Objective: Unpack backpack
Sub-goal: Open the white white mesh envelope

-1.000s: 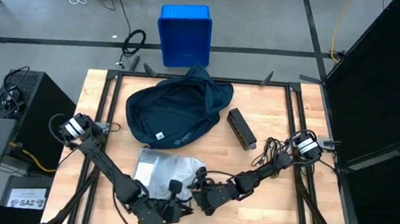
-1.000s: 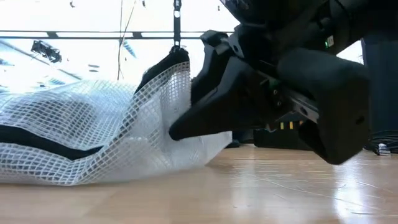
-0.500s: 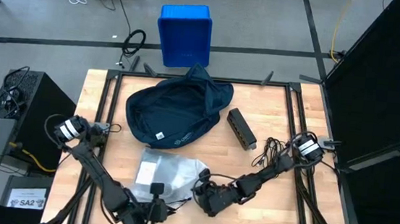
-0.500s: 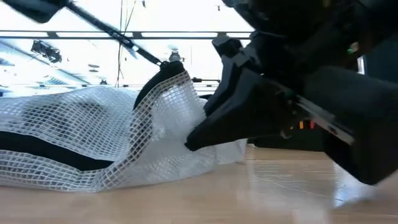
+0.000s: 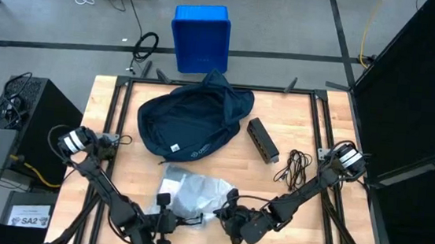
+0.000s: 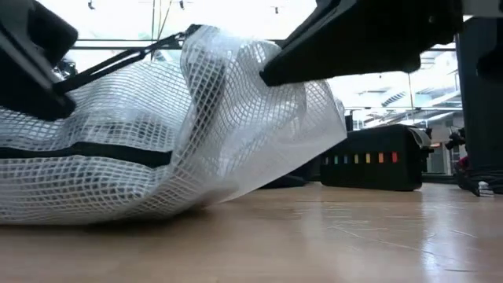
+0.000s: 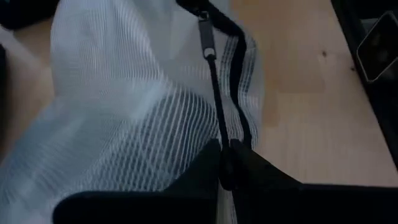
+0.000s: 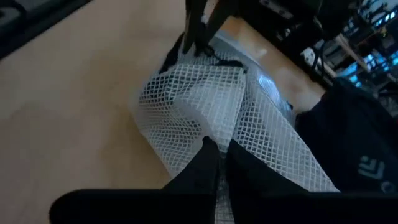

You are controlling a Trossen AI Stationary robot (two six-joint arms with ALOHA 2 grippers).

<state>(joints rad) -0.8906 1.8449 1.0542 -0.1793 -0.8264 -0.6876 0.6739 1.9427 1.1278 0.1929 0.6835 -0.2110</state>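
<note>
The dark navy backpack [image 5: 194, 124] lies on the table's far middle, touched by no gripper. In front of it lies a white mesh pouch [image 5: 190, 192] with a black zipper band [image 6: 86, 153]. My left gripper [image 5: 164, 212] is at the pouch's near left side, shut on the black zipper cord [image 7: 214, 93]. My right gripper [image 5: 227, 214] is at the pouch's near right side, shut on the mesh [image 8: 205, 99]. The pouch's underside rests on the table [image 6: 330, 236]. My left gripper pinches the black zipper cord's free end [image 7: 225, 163] between its two fingers, coming slanting down from the near left. The cord runs taut [image 6: 126, 56] up to the pouch's raised top. My right gripper pinches a raised fold of the pouch's mesh [image 8: 219, 138] between its two fingers, coming slanting down from the near right. That upper right part [image 6: 271, 75] is held up, while the pouch's bottom stays on the table.
A black box [image 5: 262, 139] with coloured marks [image 6: 361, 159] lies right of the backpack, and a coiled black cable [image 5: 292, 166] lies near the right edge. A blue bin [image 5: 201, 38] stands on the floor beyond the far edge. Bare wood shows at the table's right front [image 5: 295, 231].
My left gripper has gone down and toward the table's left edge, rolling as it went, and the zipper cord is now drawn taut. My right gripper has gone up and toward the near right; the pouch's top has risen with it while its bottom stayed down.
</note>
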